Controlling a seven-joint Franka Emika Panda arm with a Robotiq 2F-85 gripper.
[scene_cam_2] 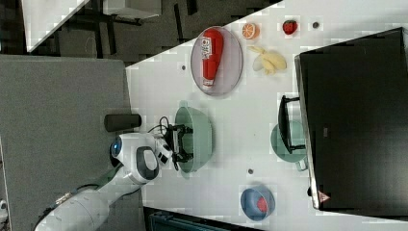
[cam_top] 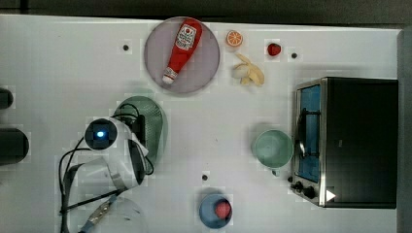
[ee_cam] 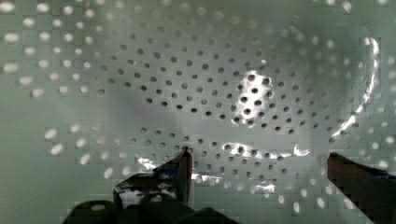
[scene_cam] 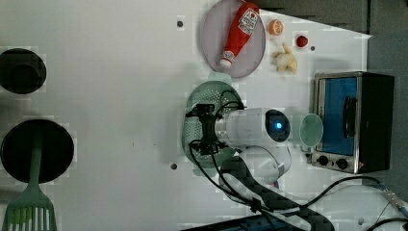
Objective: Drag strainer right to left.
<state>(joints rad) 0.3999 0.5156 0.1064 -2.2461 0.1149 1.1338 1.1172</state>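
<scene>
Down inside the strainer [scene_cam_2: 199,132] (mint-green, perforated), the gripper [ee_cam: 257,168] has its fingers spread wide, gripping nothing; the basket sits mid-table, between the ketchup plate [scene_cam_2: 233,67] and blue bowl [scene_cam_2: 248,204].

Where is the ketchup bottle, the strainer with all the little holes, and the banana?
ketchup bottle [cam_top: 181,48], top view, on its red body.
strainer [cam_top: 154,121], top view, on its holed inside wall beside the arm.
banana [cam_top: 250,72], top view, on the peeled middle.
</scene>
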